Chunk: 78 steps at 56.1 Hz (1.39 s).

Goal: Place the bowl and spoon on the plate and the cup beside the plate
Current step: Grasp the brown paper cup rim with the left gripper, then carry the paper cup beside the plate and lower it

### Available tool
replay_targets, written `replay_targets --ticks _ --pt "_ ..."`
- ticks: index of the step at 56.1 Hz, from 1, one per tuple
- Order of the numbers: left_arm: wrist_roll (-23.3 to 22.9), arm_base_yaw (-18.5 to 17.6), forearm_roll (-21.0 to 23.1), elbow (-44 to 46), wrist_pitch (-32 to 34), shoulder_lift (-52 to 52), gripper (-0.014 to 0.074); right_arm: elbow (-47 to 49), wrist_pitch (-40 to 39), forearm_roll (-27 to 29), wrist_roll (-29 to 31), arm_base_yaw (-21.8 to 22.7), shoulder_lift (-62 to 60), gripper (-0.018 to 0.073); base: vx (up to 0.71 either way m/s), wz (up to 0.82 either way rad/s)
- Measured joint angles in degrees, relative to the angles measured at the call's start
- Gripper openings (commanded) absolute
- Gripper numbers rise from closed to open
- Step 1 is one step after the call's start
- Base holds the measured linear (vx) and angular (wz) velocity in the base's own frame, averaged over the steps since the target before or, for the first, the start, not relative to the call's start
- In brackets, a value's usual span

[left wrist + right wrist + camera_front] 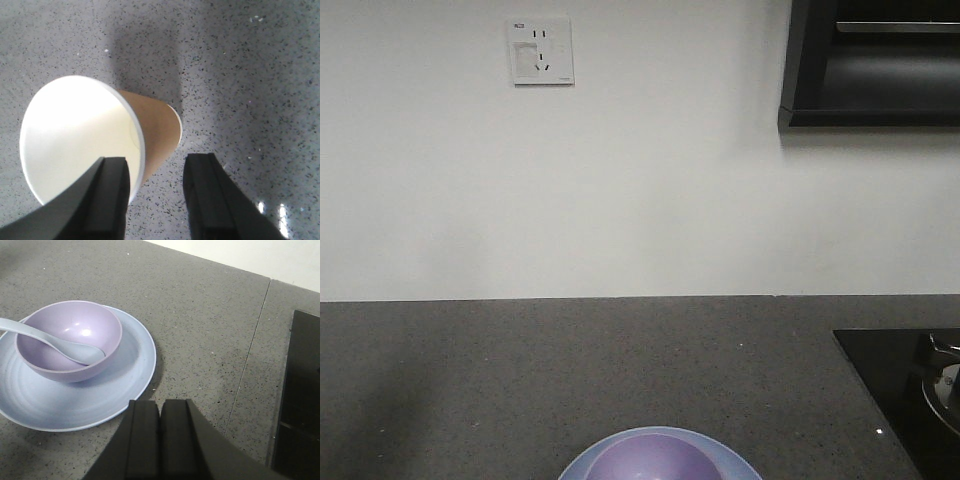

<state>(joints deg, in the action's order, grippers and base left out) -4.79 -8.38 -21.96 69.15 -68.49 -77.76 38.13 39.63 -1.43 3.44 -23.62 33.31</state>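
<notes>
The lavender bowl [70, 340] sits on the pale blue plate [127, 375], at the front middle of the grey speckled worktop [210, 320]. The spoon [55, 342] rests in the bowl, scoop down inside, handle out over the left rim. Near edge: the right gripper [160, 440], dark fingers [144, 440] pressed together, held well above the worktop.

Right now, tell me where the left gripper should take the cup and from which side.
Take the cup across its rim wall, from above: it stands upright, mouth open. The left gripper is open above it, one finger over the mouth, the other outside.
</notes>
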Motion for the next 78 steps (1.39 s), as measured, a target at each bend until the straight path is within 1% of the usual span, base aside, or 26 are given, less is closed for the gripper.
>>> replay_targets --ticks 13,22,27,30,40,47,52,56,62,68,78 --pt "0.0 2.5 0.1 0.0 1.6 -2.3 0.0390 0.0 0.0 -0.3 0.0 0.0 0.0 -0.0008 0.00 0.00" --pt "0.0 2.9 0.1 0.0 2.8 -4.7 0.0379 0.0 0.0 -0.4 0.0 0.0 0.0 -0.0008 0.00 0.00" --pt "0.0 2.9 0.1 0.0 3.5 -6.1 0.0326 0.0 0.0 -0.4 0.0 0.0 0.0 -0.0008 0.00 0.00" --pt "0.0 2.9 0.2 0.0 3.7 -6.9 0.0272 0.0 0.0 -0.4 0.0 0.0 0.0 -0.0008 0.00 0.00" --pt "0.3 2.9 0.4 0.0 4.6 -8.6 -0.0011 0.0 0.0 -0.4 0.0 0.0 0.0 -0.0008 0.00 0.00" --pt "0.4 2.9 0.6 0.0 4.7 -8.6 -0.0009 0.0 0.0 -0.4 0.0 0.0 0.0 -0.0008 0.00 0.00" --pt "1.2 2.6 2.3 0.0 4.5 -8.4 -0.0008 0.0 0.0 -0.4 0.0 0.0 0.0 -0.0008 0.00 0.00" --pt "2.7 1.6 4.3 0.6 3.8 -7.8 -0.0008 0.0 0.0 -0.4 0.0 0.0 0.0 -0.0008 0.00 0.00" --pt "4.8 -1.3 7.6 3.7 3.1 -6.4 -0.0006 0.0 0.0 -0.4 0.0 0.0 0.0 -0.0008 0.00 0.00" --pt "7.2 -5.5 10.8 8.6 2.3 -5.1 -0.0006 0.0 0.0 -0.4 0.0 0.0 0.0 -0.0008 0.00 0.00" --pt "11.1 -13.6 17.5 16.4 2.2 -5.3 -0.0006 0.0 0.0 -0.4 0.0 0.0 0.0 -0.0008 0.00 0.00"
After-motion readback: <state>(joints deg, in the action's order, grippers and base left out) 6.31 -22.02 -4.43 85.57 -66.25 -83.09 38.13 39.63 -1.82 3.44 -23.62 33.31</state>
